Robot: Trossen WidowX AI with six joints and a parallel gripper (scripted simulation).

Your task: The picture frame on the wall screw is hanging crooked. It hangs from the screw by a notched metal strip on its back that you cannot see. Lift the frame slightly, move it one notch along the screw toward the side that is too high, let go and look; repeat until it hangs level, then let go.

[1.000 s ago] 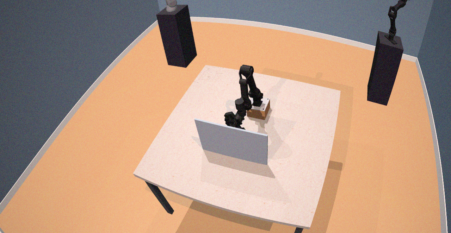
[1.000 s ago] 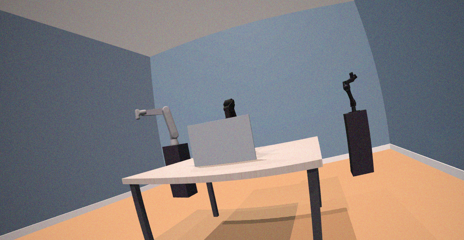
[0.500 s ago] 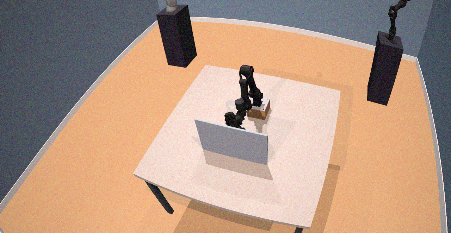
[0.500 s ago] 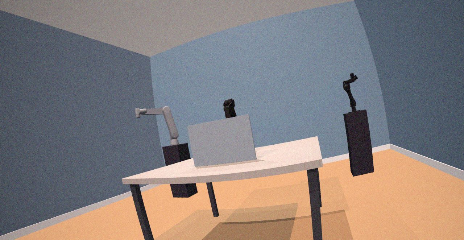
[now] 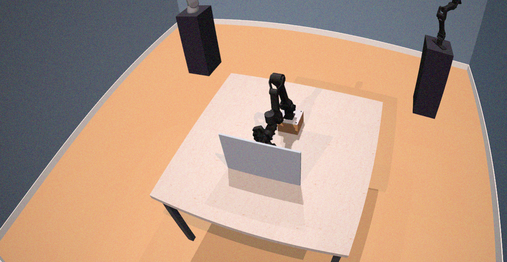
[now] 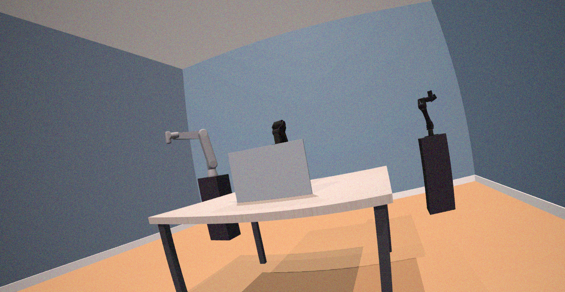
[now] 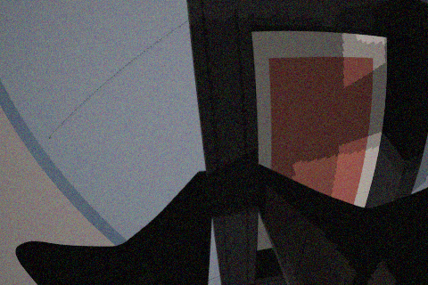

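Observation:
The picture frame [image 7: 220, 76] has a black border, a pale inner mat and a red picture. It shows only in the wrist view, at the upper right, against the blue-grey panel [image 7: 98, 67] [image 5: 262, 163] [image 6: 270, 174]. My gripper [image 7: 230, 177] is shut on the frame's left border bar, with one finger on each side of it. The panel hides the frame in the top and exterior views. The screw and the notched strip are hidden. I cannot tell from this close, turned view whether the frame is level. A thin dark line runs slantwise across the panel left of the frame.
The panel stands upright on the pale table [image 5: 336, 204] [image 6: 355, 185]. My black arm [image 5: 274, 101] [image 6: 279, 131] rises behind it from a wooden box [image 5: 287, 128]. Two dark pedestals [image 5: 198, 44] [image 5: 432, 79] carrying other arms stand beyond the table.

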